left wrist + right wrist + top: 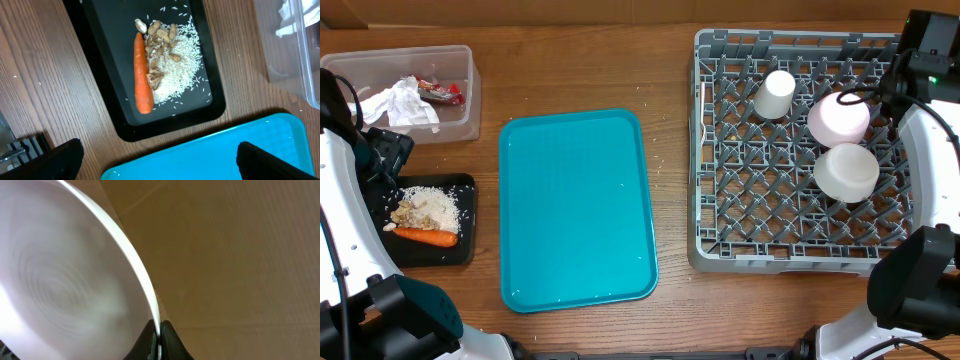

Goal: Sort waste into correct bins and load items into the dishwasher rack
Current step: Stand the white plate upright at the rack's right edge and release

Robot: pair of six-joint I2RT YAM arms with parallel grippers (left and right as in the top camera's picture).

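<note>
The grey dishwasher rack [720, 250] stands at the right. A white cup [775, 93] and an upturned white bowl [847, 170] sit in it. My right gripper [160, 330] is shut on the rim of the white-pink plate [60, 280], which is out of the overhead view [838, 118]. My left gripper [162, 165] is open and empty, over the black tray. The black tray [100, 45] holds the carrot [142, 75], rice [180, 60] and food scraps. The clear tub [460, 60] holds the napkin [402, 103] and red wrapper [445, 92]. I cannot make out the fork or stick.
The teal serving tray [575, 210] lies in the middle of the wooden table, between the black tray [465, 215] and the rack. Stray rice grains lie on the wood around the black tray. Both arm bases stand at the front corners.
</note>
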